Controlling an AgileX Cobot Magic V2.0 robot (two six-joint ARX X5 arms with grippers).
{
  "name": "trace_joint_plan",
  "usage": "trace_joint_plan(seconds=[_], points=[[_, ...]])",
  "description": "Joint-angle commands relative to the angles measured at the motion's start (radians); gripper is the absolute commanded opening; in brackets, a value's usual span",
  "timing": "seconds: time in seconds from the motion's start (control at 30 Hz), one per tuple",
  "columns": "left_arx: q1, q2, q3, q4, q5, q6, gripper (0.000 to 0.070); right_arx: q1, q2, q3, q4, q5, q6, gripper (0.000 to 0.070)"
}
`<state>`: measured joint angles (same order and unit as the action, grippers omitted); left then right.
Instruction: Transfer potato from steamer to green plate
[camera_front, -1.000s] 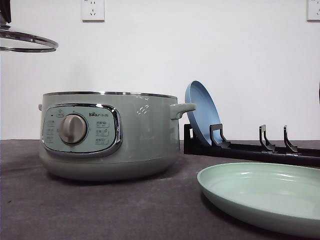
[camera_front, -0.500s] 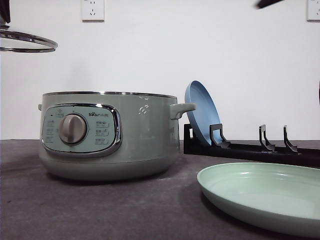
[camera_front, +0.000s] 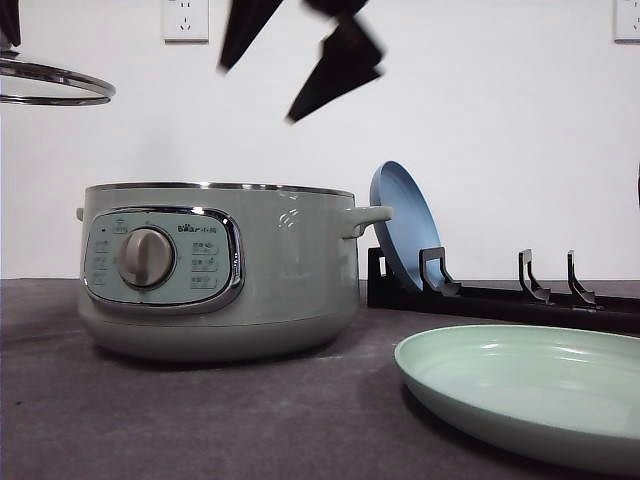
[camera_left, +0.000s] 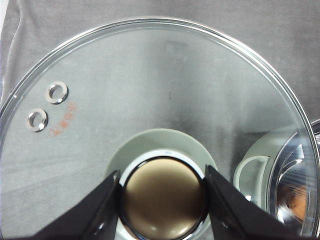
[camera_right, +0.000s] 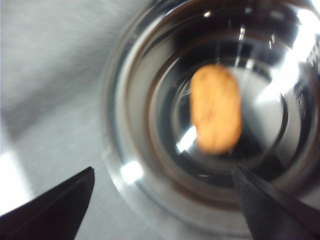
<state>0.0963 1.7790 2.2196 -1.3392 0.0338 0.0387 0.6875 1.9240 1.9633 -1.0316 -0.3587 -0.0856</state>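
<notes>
Hanging above the steamer in the front view, the right gripper shows as two dark, motion-blurred fingers spread wide apart with nothing between them. Its wrist camera looks straight down into the pot's shiny metal bowl, where the potato lies on the bottom near the middle, orange-brown and oval, blurred; the two fingertips frame the bowl from either side without touching it. The steamer stands on the dark grey table with its lid off, its dial and control panel facing the camera. The left gripper is clamped on the knob of the glass lid, one finger on each side of the knob, and holds the lid up in the air, well off to the left of the pot; its rim shows at the upper left of the front view. The green plate lies flat on the table to the right of the steamer, nearer the camera. Behind it a blue plate leans upright in a black rack.
</notes>
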Motion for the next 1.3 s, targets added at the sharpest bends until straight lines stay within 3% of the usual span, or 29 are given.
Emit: trace_joint_plan(seconds=[0.0,0.23,0.83,0.9,1.03,1.1,1.27], points=[[0.003,-0.021,0.05,0.027,0.007,-0.003,0.0,0.012,0.09,0.087,-0.008,0.016,-0.039,0.0561],[0.003,-0.021,0.049,0.019,0.007,-0.002,0.0,0.018,0.278,0.236,0.013,0.08,-0.068,0.0561],[0.002,-0.021,0.003,0.023,0.038,-0.006,0.0,0.017,0.445,0.236,0.083,0.093,-0.079,0.0553],[0.002,-0.02,-0.003,0.024,0.038,-0.006,0.0,0.017,0.453,0.236,0.082,0.079,-0.079,0.0471],[0.002,-0.02,-0.006,0.028,0.038,-0.005,0.0,0.017,0.455,0.237,0.088,0.067,-0.076,0.0205],[0.002,-0.02,-0.006,0.029,0.038,-0.005,0.0,0.018,0.453,0.245,0.086,0.064,-0.072,0.0166],[0.002,-0.02,-0.006,0.028,0.038,-0.005,0.0,0.009,0.43,0.327,0.031,0.064,-0.064,0.0163]])
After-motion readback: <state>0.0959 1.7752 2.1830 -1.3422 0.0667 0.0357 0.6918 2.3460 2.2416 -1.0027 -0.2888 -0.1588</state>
